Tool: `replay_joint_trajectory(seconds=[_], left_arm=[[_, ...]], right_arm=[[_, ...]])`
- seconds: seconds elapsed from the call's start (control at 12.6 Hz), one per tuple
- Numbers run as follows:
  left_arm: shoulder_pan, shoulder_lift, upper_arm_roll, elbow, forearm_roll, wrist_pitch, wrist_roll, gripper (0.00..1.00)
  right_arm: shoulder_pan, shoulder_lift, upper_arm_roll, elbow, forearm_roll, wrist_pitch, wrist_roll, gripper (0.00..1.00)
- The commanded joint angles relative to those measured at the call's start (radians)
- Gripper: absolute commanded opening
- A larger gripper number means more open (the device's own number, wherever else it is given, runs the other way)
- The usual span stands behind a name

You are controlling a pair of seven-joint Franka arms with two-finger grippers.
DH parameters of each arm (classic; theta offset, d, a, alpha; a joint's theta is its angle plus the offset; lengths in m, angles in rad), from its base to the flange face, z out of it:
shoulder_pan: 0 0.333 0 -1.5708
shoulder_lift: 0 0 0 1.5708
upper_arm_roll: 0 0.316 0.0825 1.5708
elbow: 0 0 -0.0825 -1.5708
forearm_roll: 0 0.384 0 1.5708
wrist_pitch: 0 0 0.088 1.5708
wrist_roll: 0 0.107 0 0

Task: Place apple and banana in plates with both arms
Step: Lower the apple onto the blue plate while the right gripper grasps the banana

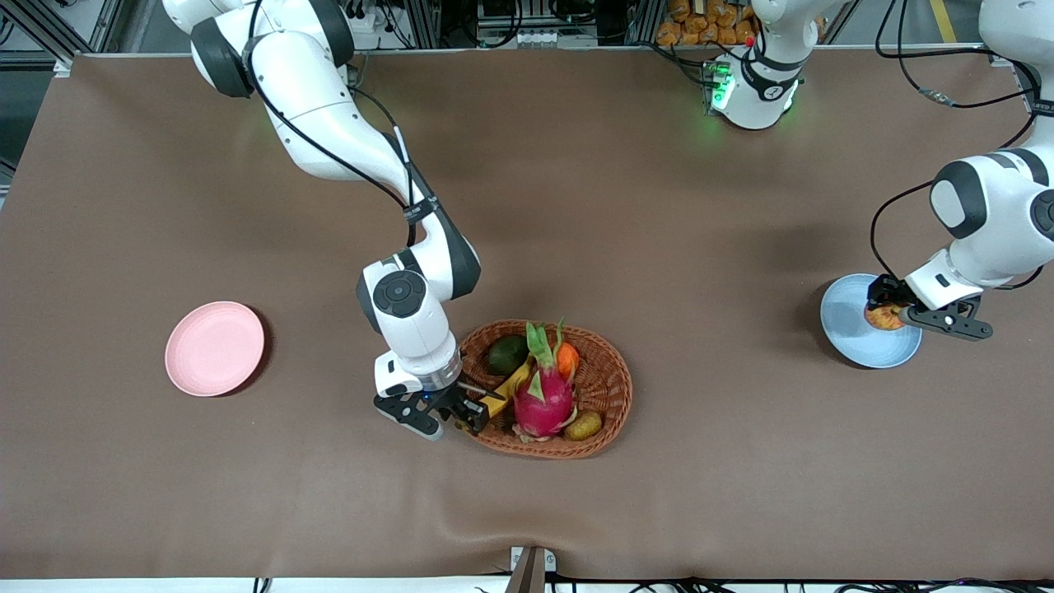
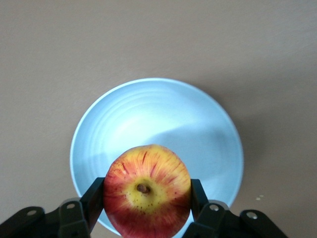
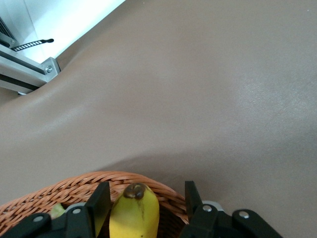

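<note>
Your left gripper is clamping the apple over the blue plate for release; your right gripper's fingers are straddling, apart, the banana in the basket.

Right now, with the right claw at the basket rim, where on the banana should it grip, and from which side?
Take the banana just below its dark tip, which lies up on the basket rim, clear of the dragon fruit. Come from above at the end toward the right arm: the right claw already straddles that end, one finger on each side, across its narrow width.
</note>
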Motion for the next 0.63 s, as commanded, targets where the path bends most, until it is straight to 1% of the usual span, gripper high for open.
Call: replay_joint_trajectory(seconds=[0.0, 0.16, 0.24, 0.47, 0.55], left_arm=[[0.015, 0.017, -0.01, -0.006, 0.022, 0.043, 0.009, 0.44], [0.018, 0.032, -0.01, -0.006, 0.022, 0.048, 0.009, 0.45], [0.021, 0.044, -0.01, -0.006, 0.022, 0.064, 0.009, 0.46], [0.034, 0.066, -0.01, -0.006, 0.022, 0.068, 0.009, 0.51], [0.034, 0.067, -0.01, -0.006, 0.022, 0.069, 0.009, 0.55]], right_arm=[[0.01, 0.025, -0.005, 0.043, -0.016, 0.001, 0.047, 0.68], [0.011, 0.025, -0.005, 0.046, -0.016, 0.001, 0.047, 0.6], [0.011, 0.025, -0.005, 0.046, -0.016, 0.001, 0.047, 0.58], [0.011, 0.025, -0.005, 0.046, -0.016, 0.001, 0.047, 0.58], [0.013, 0.025, -0.005, 0.046, -0.018, 0.001, 0.047, 0.58]])
